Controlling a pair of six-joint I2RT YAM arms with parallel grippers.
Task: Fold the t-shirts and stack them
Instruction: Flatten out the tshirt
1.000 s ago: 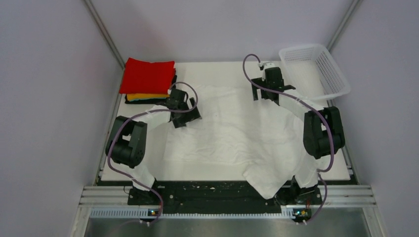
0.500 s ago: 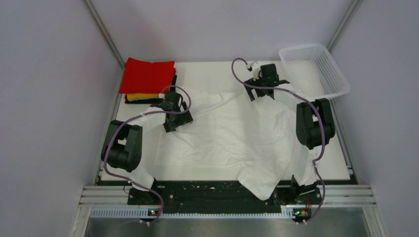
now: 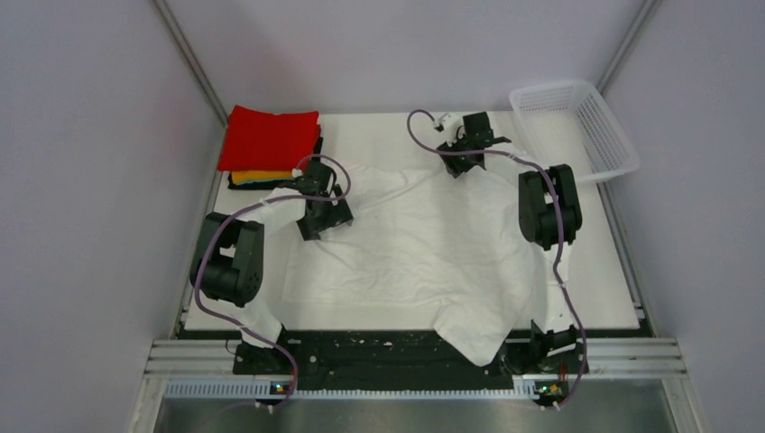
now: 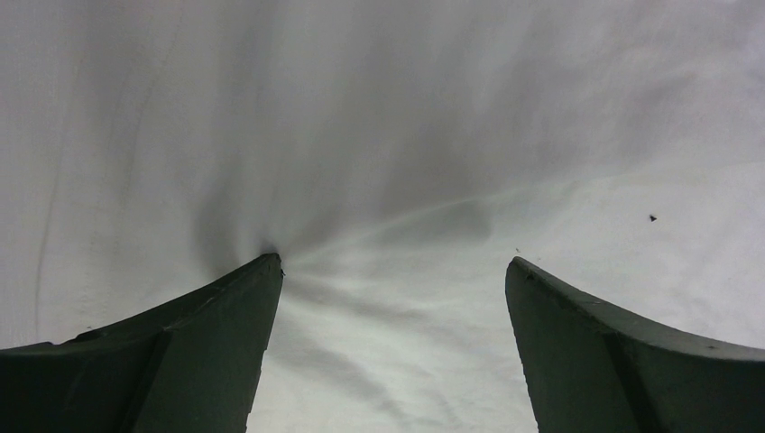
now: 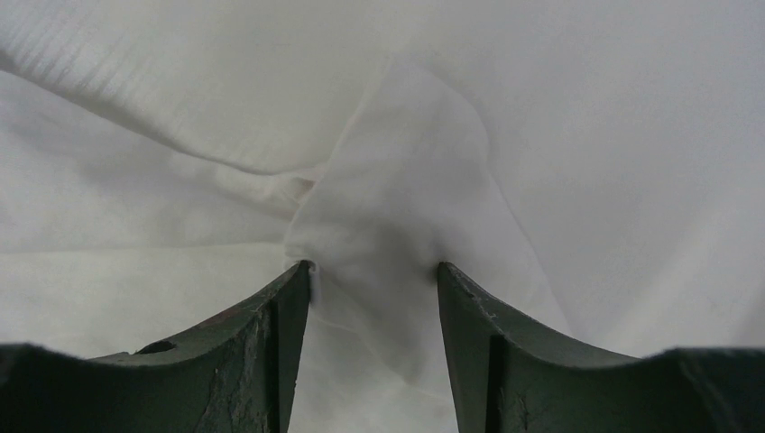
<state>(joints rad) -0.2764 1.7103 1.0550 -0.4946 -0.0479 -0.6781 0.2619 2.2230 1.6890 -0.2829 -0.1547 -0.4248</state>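
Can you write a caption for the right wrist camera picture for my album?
A bunched fold of the white t-shirt sits between the right gripper's dark fingers.

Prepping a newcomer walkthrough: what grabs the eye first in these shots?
A big wrinkled white t-shirt spread over most of the table, one corner hanging off the near edge. Then the red t-shirt topping a folded stack at the far left corner, the strongest colour. Both arms reach onto the white cloth: left gripper wide open at its left side, right gripper astride a bunched fold at the far edge.
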